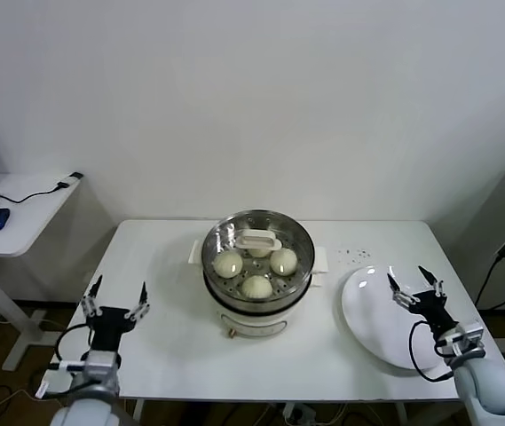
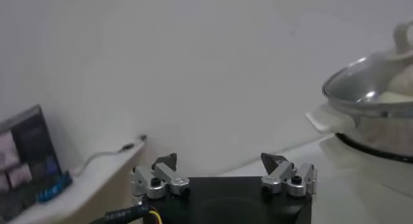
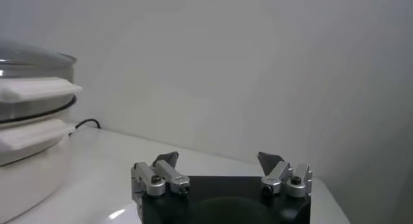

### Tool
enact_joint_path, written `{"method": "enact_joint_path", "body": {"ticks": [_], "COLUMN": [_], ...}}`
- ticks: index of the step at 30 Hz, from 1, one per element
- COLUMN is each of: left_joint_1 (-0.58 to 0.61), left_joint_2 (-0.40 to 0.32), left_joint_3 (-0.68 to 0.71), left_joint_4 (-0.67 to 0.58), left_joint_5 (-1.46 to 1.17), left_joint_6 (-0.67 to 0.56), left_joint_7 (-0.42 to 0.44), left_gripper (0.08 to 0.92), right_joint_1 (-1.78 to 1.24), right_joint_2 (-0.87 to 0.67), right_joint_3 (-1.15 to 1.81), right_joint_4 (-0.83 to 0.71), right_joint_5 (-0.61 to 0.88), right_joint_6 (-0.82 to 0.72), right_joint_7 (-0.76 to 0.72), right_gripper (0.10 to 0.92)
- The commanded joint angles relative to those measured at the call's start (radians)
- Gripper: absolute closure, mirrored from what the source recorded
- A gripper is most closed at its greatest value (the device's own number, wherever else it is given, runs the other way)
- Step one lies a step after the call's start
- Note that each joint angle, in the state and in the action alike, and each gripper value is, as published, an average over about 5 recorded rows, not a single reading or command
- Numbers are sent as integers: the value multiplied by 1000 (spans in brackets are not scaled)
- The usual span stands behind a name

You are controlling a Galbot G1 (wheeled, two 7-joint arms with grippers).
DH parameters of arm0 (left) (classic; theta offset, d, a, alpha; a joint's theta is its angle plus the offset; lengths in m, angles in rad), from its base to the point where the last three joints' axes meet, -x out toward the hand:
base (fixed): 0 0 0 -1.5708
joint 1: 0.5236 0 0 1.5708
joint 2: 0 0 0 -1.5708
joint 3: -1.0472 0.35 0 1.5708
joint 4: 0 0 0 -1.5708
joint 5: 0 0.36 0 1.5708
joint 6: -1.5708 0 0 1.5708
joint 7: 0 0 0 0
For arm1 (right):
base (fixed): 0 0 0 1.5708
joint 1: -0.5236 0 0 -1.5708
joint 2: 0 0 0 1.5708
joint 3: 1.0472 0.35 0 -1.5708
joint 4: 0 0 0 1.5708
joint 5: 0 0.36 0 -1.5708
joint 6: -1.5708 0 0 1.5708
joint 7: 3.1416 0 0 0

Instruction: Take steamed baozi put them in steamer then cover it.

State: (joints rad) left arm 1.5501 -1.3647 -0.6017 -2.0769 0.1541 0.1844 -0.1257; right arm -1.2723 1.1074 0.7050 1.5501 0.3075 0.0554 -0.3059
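One white table fronts a plain wall.

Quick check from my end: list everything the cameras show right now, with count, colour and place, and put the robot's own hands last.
steamed baozi: three clearly visible, a fourth mostly hidden under the lid handle, cream-white, inside the steamer
steamer: one, shiny steel basket on a cream-white base, centre of the table
cover: one, clear glass with cream-white handle, sitting on the steamer
plate: one, white, right side of the table, nothing on it
table: one, white, in front of the robot
side desk: one, white, far left, with a blue mouse and a cable
left hand: one, open, at the table's front-left edge, holding nothing
right hand: one, open, above the plate, holding nothing
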Motion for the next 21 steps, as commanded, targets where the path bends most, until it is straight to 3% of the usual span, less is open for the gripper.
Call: {"method": "enact_joint_path", "body": {"ticks": [1, 21], "left_joint_1": [103, 141], "left_joint_2": [-81, -64], "left_joint_3": [-110, -165], "left_joint_4": [71, 80], "left_joint_5": [-330, -257], "left_joint_6": [-286, -293], "left_joint_7": [5, 132], "left_gripper": [177, 177], "right_joint_1": [-86, -104], "right_joint_2": [29, 28], "right_joint_3": [15, 34], "right_joint_4": [84, 90], "right_joint_5": [22, 60], "right_joint_6": [-5, -13], "right_joint_7": [-14, -36], "right_gripper": [203, 203]}}
